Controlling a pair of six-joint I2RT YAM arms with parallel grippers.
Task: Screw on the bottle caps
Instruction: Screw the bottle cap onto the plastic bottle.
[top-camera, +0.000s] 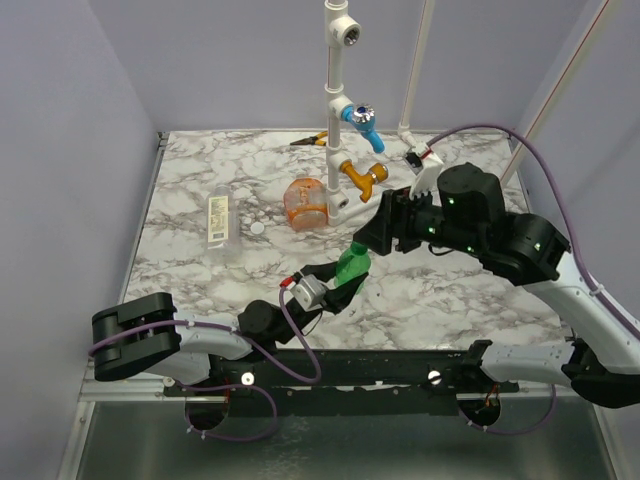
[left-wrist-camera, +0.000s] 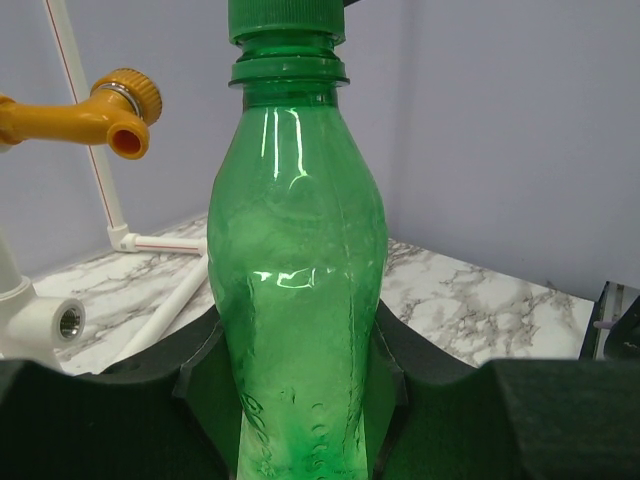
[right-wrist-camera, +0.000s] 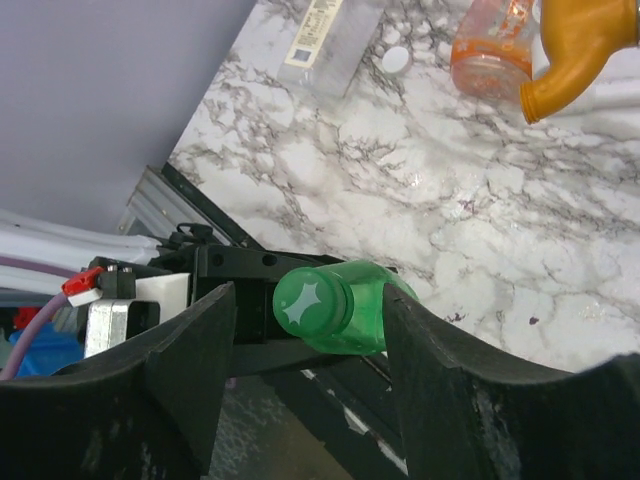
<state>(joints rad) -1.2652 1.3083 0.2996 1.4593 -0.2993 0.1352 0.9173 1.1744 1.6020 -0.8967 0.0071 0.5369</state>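
Presently the left gripper (top-camera: 338, 290) is clenched on the tilted green bottle (left-wrist-camera: 298, 280). The dark green cap (right-wrist-camera: 308, 304) sits on its neck, with the right gripper (right-wrist-camera: 312, 345) standing released either side. Likely risk: if barely threaded, the cap drops when jostled.

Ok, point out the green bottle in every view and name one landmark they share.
Top external: the green bottle lies tilted near the centre.
Left wrist: the green bottle fills the middle, neck up.
Right wrist: the green bottle sits low at centre, one end facing the camera.
Shared landmark: the orange tap, upper left in left wrist, top right in right wrist.
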